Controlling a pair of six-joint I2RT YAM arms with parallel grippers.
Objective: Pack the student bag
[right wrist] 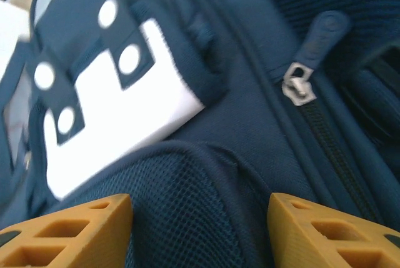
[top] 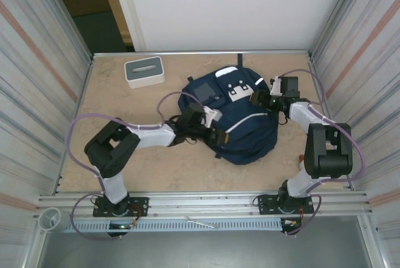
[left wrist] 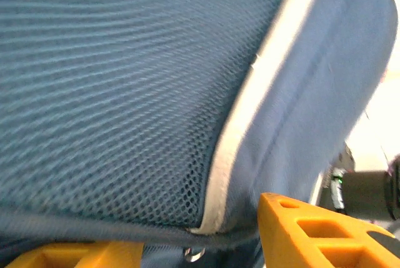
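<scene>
The student bag (top: 240,124), a navy backpack, lies in the middle of the table with its white patch (top: 237,90) facing up. My left gripper (top: 212,121) is at the bag's left side. In the left wrist view its orange fingers (left wrist: 312,233) stand close on a bunched fold of the bag (left wrist: 125,93), where the mesh pocket meets a white stripe (left wrist: 250,105). My right gripper (top: 257,99) is at the bag's upper right. There its jaws (right wrist: 200,218) stand apart on either side of a bulge of mesh pocket (right wrist: 187,218), next to a zipper pull (right wrist: 299,87).
A small grey-and-white box (top: 144,71) sits at the table's back left. Corrugated walls (top: 37,80) close in both sides. A metal tool (top: 200,222) lies on the front rail and a white cup (top: 53,219) stands at its left end.
</scene>
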